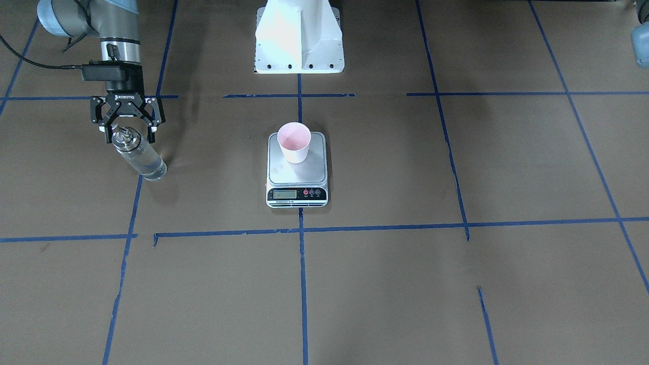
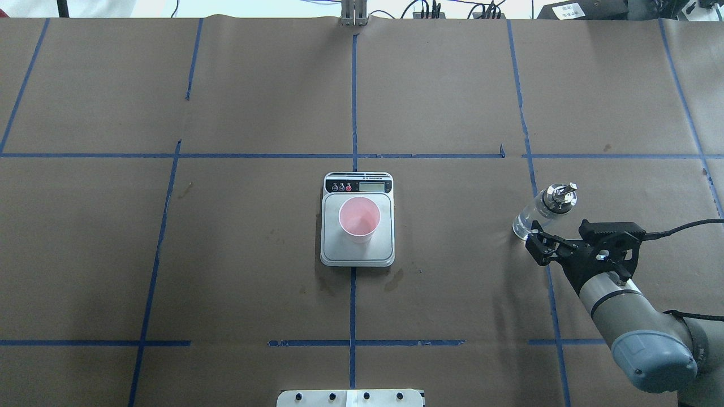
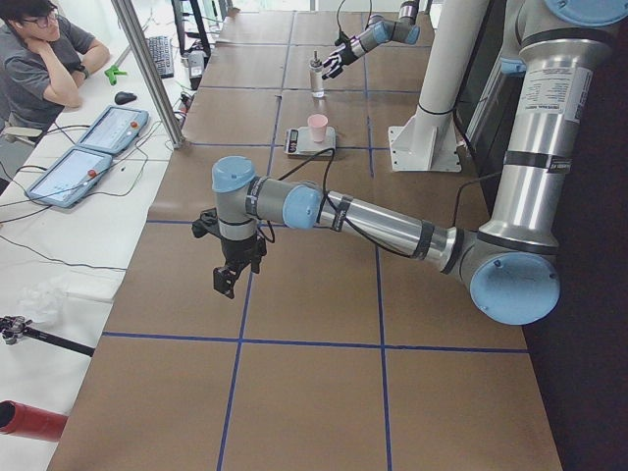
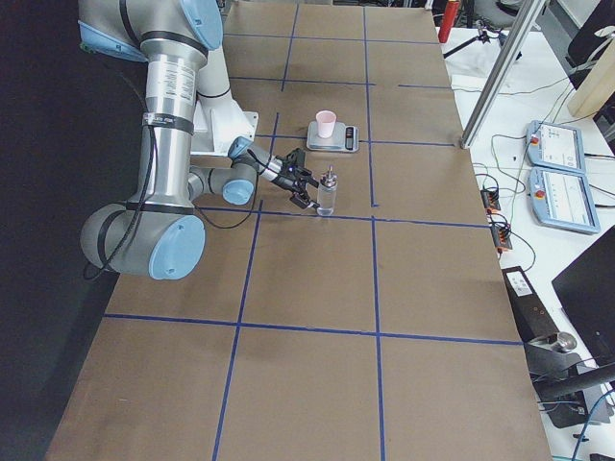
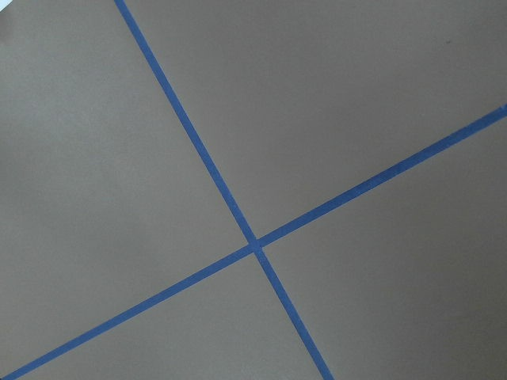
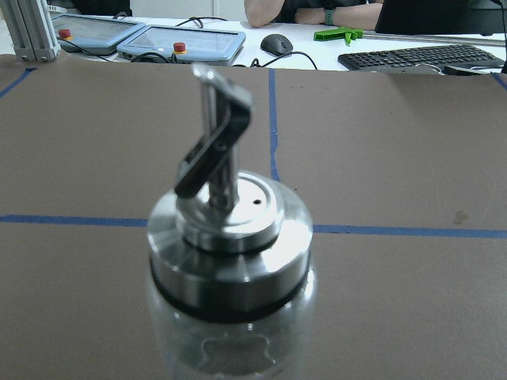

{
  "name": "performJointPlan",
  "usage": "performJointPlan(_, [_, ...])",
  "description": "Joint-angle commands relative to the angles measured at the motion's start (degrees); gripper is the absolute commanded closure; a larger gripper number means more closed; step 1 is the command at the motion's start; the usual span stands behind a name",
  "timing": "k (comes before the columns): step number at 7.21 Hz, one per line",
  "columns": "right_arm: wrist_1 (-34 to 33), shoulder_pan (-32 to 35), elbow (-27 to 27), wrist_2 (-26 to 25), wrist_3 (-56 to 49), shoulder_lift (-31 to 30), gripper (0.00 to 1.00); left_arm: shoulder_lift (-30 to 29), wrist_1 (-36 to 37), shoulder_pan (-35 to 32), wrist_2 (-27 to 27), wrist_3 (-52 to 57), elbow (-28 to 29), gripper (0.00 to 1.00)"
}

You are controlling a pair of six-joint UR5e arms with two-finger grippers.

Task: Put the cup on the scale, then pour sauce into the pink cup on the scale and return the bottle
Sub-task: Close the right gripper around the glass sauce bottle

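The pink cup [image 1: 294, 143] stands upright on the silver platform of the scale [image 1: 304, 176] at the table's centre, also seen in the overhead view as the cup [image 2: 359, 219] on the scale [image 2: 373, 250]. The clear glass bottle [image 1: 139, 154] with its silver pourer cap stands upright on the table on my right side. Its sauce is colourless and I cannot make out its level. My right gripper [image 1: 129, 138] is open, its fingers spread on either side of the bottle's top. In the right wrist view the bottle [image 6: 230, 261] is seen close up. My left gripper [image 3: 227, 283] hangs over bare table far from everything; it is open.
The white robot base mount [image 1: 299, 40] stands behind the scale. Blue tape lines cross the brown table. A person [image 3: 44, 59] sits at a side desk with tablets [image 3: 74, 177] beyond an aluminium post [image 3: 147, 69].
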Motion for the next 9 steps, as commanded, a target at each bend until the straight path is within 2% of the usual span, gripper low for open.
performJointPlan(1, [0.26, -0.89, -0.29, -1.09, -0.03, 0.15, 0.0, -0.02, 0.03, -0.05, 0.03, 0.0, 0.11, 0.0])
performJointPlan(4, [0.26, -1.77, -2.65, -3.03, -0.03, 2.7, 0.0, -0.02, 0.12, -0.05, 0.12, -0.08, 0.38, 0.0])
performJointPlan(9, [0.17, -1.69, -5.47, -3.21, -1.42, 5.07, 0.0, -0.19, 0.12, 0.04, 0.12, -0.08, 0.38, 0.0])
